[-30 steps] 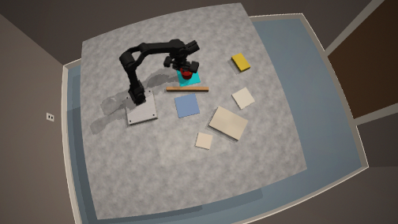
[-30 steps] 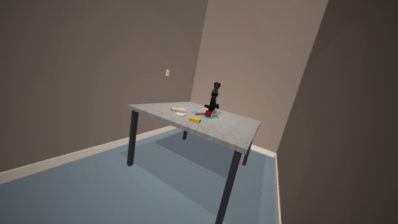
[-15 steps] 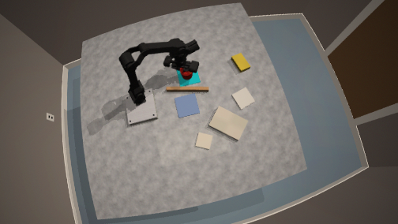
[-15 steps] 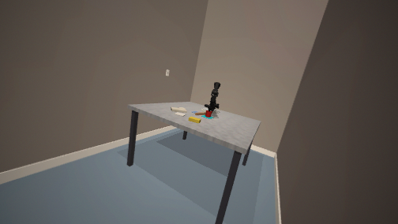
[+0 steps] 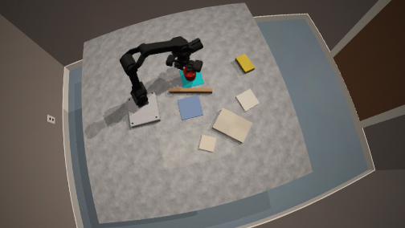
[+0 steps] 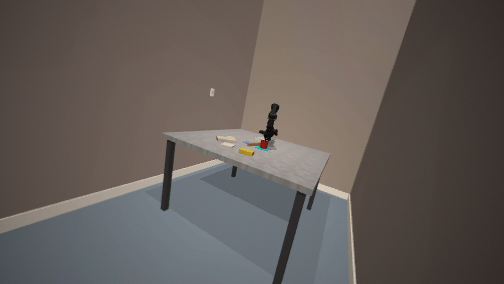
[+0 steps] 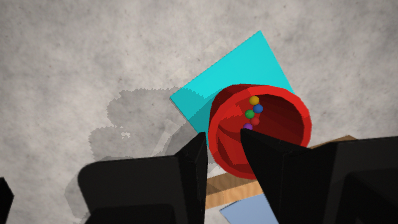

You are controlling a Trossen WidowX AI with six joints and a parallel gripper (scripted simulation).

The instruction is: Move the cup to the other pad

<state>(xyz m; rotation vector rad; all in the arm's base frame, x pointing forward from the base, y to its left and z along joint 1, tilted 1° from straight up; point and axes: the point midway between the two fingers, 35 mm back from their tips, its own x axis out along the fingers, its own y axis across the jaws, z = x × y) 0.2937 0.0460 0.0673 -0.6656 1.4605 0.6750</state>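
Gripper [image 5: 188,69] [image 6: 266,139] [image 7: 223,136], partly open and gripping nothing, is straddling the cup's eight-o'clock wall in the wrist view, apparently for a level release. Red cup [image 5: 190,75] [image 6: 264,144] [image 7: 303,107], marbles [image 7: 250,114] inside, is resting on the cyan pad [image 5: 195,83] [image 6: 268,149] [image 7: 250,60], twelve o'clock from the blue pad [image 5: 190,107] [image 6: 247,142] [image 7: 252,210] from above.
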